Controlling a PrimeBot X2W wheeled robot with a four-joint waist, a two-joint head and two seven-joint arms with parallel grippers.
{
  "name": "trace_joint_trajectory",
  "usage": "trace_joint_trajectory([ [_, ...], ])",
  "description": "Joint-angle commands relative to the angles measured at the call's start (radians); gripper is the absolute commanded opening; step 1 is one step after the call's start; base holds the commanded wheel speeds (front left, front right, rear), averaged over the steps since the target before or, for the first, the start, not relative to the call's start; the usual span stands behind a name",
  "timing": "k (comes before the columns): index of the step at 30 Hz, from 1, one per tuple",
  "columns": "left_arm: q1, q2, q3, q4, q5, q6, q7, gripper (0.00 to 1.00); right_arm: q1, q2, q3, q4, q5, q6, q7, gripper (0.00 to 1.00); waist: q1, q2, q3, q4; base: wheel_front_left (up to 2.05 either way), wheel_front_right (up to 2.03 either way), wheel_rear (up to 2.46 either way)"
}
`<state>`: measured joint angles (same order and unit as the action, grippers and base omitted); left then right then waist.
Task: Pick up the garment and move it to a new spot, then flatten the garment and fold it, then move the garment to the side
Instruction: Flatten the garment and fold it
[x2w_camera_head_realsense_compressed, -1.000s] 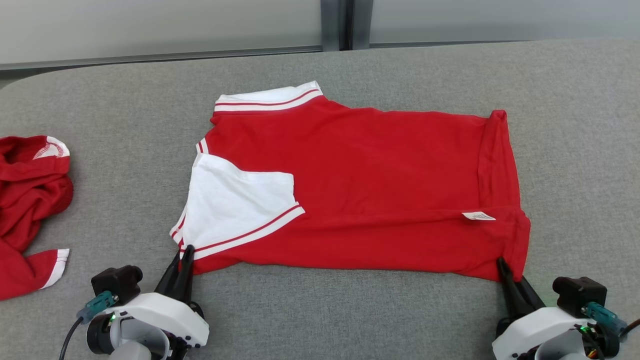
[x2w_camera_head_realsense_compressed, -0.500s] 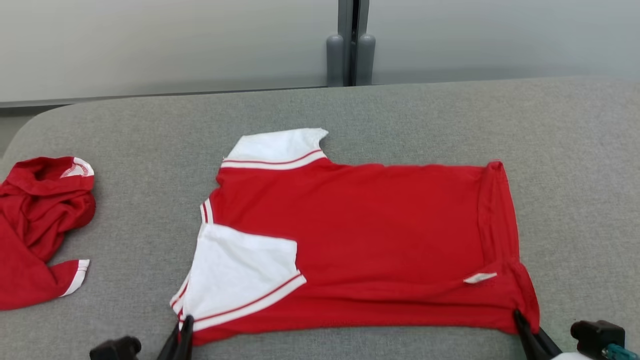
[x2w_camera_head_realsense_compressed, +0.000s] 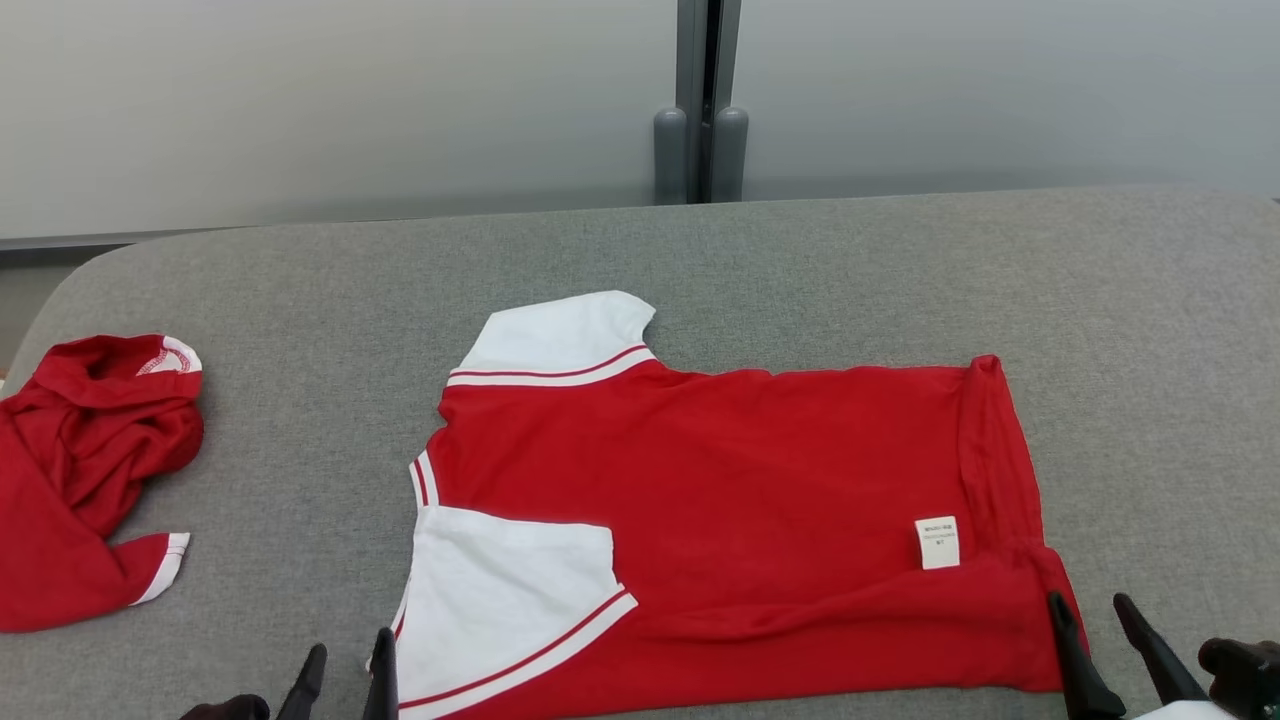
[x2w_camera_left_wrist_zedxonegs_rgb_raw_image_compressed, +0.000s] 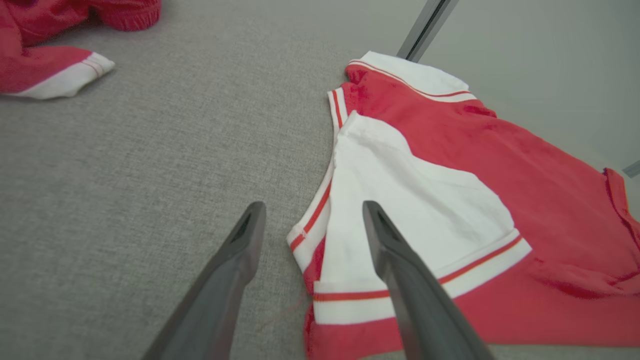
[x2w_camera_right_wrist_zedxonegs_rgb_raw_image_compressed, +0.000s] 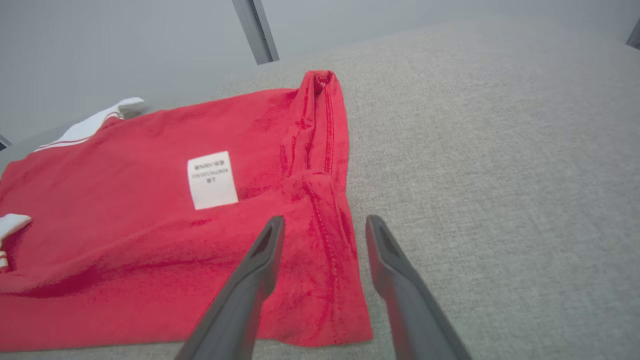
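left claw (x2w_camera_left_wrist_zedxonegs_rgb_raw_image_compressed: 311, 210): jaws spread wide, nothing held; the neck-end edge of the garment (x2w_camera_head_realsense_compressed: 740, 480) sits in the gap; one finger (x2w_camera_left_wrist_zedxonegs_rgb_raw_image_compressed: 400, 270) is over the near white sleeve (x2w_camera_left_wrist_zedxonegs_rgb_raw_image_compressed: 415, 200), the other over bare grey tabletop (x2w_camera_left_wrist_zedxonegs_rgb_raw_image_compressed: 125, 175); can't tell if either touches the cloth

right claw (x2w_camera_right_wrist_zedxonegs_rgb_raw_image_compressed: 325, 222): jaws well apart, empty; the garment's near hem corner lies in the gap; inner finger over red cloth, outer finger over tabletop; contact unclear here too

garment: lies flat on the tabletop just ahead of both claws, spanning from one claw to the other; red body, with the near white sleeve lying on top of it right ahead of the left claw; far white sleeve (x2w_camera_head_realsense_compressed: 560, 340) is beyond that, at the garment's far edge; care label (x2w_camera_right_wrist_zedxonegs_rgb_raw_image_compressed: 212, 180) is face up, a little ahead of the right claw and toward the left claw's side; rolled hem (x2w_camera_right_wrist_zedxonegs_rgb_raw_image_compressed: 325, 125) runs straight away from the right claw

spare red garment (x2w_camera_head_realsense_compressed: 80, 480): crumpled, well apart, out past the left claw's outer side; its white cuff (x2w_camera_left_wrist_zedxonegs_rgb_raw_image_compressed: 65, 80) is the nearest part to that claw
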<state>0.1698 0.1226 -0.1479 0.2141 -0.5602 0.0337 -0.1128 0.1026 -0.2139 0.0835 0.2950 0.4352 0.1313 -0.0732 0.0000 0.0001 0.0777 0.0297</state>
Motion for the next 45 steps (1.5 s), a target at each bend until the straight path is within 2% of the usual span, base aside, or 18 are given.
trace_joint_trajectory([
  [1, -0.017, 0.009, 0.005, -0.015, 0.016, 0.011, -0.021, 1.00, -0.002, 0.000, -0.005, -0.020, -0.015, -0.001, -0.016, 1.00, 0.0000, -0.0001, -0.007, -0.004, 0.00, 0.00, 0.00],
  [7, -0.058, 0.034, 0.008, -0.109, 0.109, 0.049, -0.110, 1.00, -0.022, 0.014, -0.043, -0.173, -0.110, -0.001, -0.062, 1.00, 0.0000, -0.0001, -0.027, -0.013, 0.00, 0.00, 0.00],
  [14, -0.101, 0.076, -0.008, -0.175, 0.199, 0.084, -0.119, 1.00, -0.007, 0.045, -0.053, -0.325, -0.199, -0.001, -0.011, 1.00, 0.0000, -0.0001, -0.045, -0.022, 0.00, 0.00, 0.00],
  [21, -0.083, 0.083, -0.019, -0.190, 0.215, 0.106, -0.096, 1.00, 0.021, 0.068, -0.053, -0.368, -0.221, -0.001, 0.031, 1.00, 0.0000, -0.0001, -0.044, -0.023, 0.00, 0.00, 0.00],
  [28, -0.091, 0.083, -0.027, -0.180, 0.212, 0.105, -0.094, 1.00, 0.024, 0.076, -0.055, -0.385, -0.226, -0.001, 0.044, 1.00, 0.0000, -0.0001, -0.032, -0.016, 0.00, 0.00, 0.00],
  [31, -0.126, 0.083, -0.040, -0.171, 0.209, 0.087, -0.087, 1.00, 0.016, 0.078, -0.060, -0.390, -0.225, -0.001, 0.048, 1.00, 0.0000, -0.0001, -0.016, -0.012, 0.00, 0.00, 0.00],
  [36, -0.302, 0.067, -0.077, -0.094, 0.183, 0.022, -0.049, 1.00, -0.020, 0.082, -0.062, -0.401, -0.218, -0.001, 0.052, 1.00, 0.0000, -0.0001, 0.063, -0.014, 0.00, 0.00, 0.00],
  [45, -0.731, 0.031, -0.120, 0.237, 0.152, -0.093, 0.025, 1.00, -0.138, 0.084, -0.028, -0.391, -0.214, -0.001, 0.035, 1.00, 0.0000, -0.0001, 0.240, -0.078, 0.00, 0.00, 0.00],
])
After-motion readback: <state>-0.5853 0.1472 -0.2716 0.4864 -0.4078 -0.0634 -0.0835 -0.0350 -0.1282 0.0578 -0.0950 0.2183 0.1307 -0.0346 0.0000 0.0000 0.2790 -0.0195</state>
